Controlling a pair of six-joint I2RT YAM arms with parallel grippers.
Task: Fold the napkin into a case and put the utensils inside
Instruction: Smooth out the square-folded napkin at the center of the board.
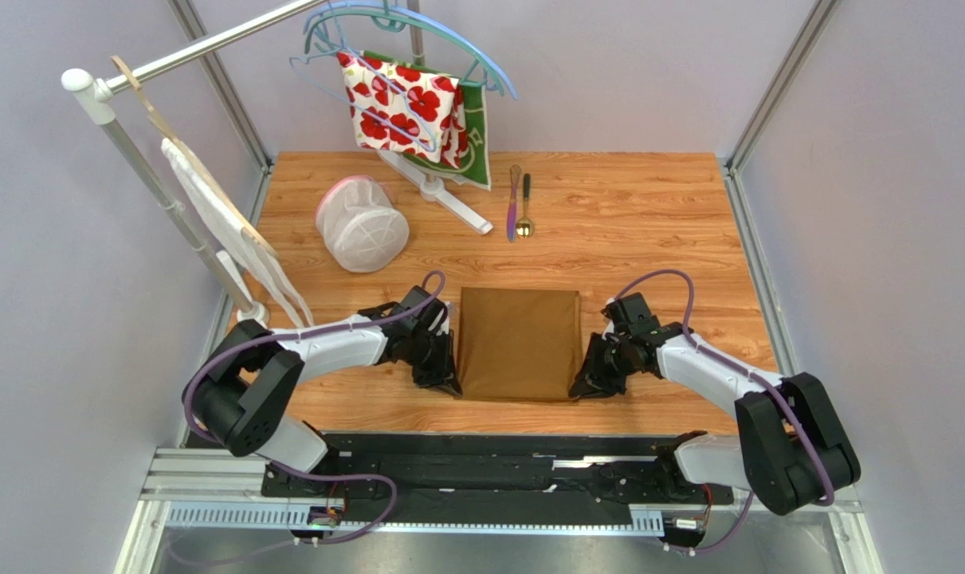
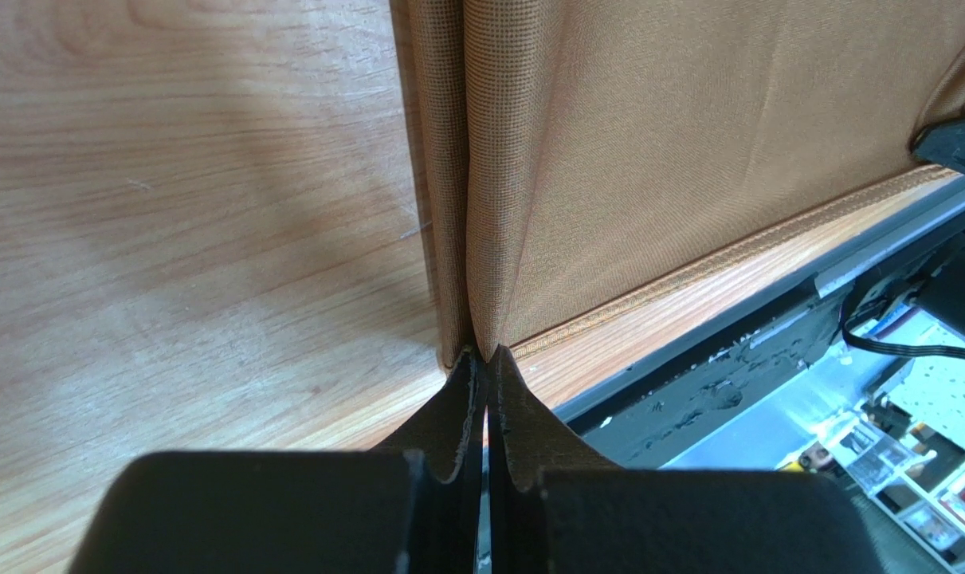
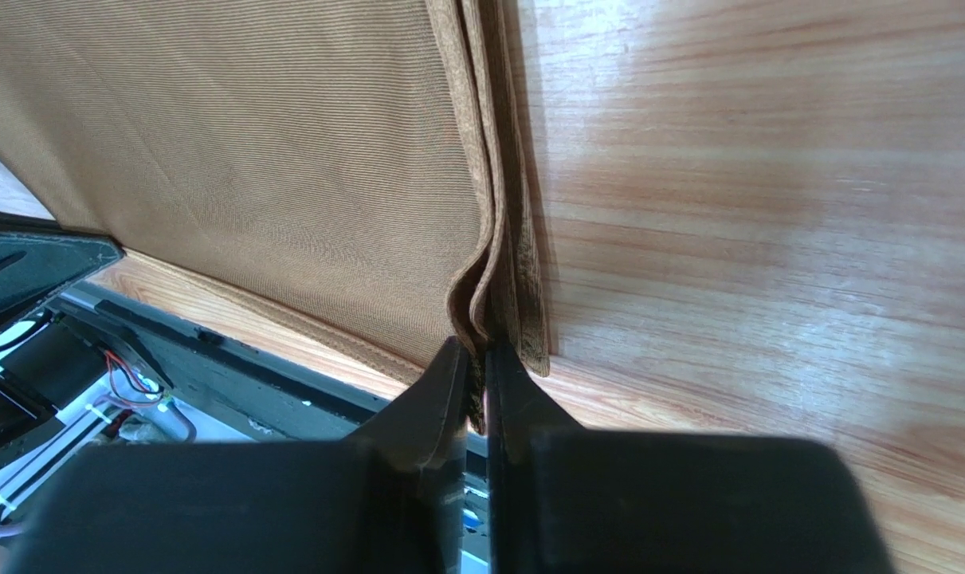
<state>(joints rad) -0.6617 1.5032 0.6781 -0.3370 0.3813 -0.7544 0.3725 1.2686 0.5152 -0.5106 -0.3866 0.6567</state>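
Close view from the wrist. The left gripper [image 2: 485, 359] fills the bottom centre, its 2 black, tapered fingers [image 2: 451, 413] pressed together on the near corner of a golden-brown, finely woven napkin [image 2: 691, 132]. From that pinch, stacked folded edges run straight up the frame. The cloth spreads flat to the right, a stitched hem along its lower edge. It lies on a light wooden table [image 2: 188, 215] with visible grain, bare on the left. At lower right, a black metal rail [image 2: 738, 371] borders the table. A black part [image 2: 960, 138], too cropped to identify, touches the cloth at the right edge.
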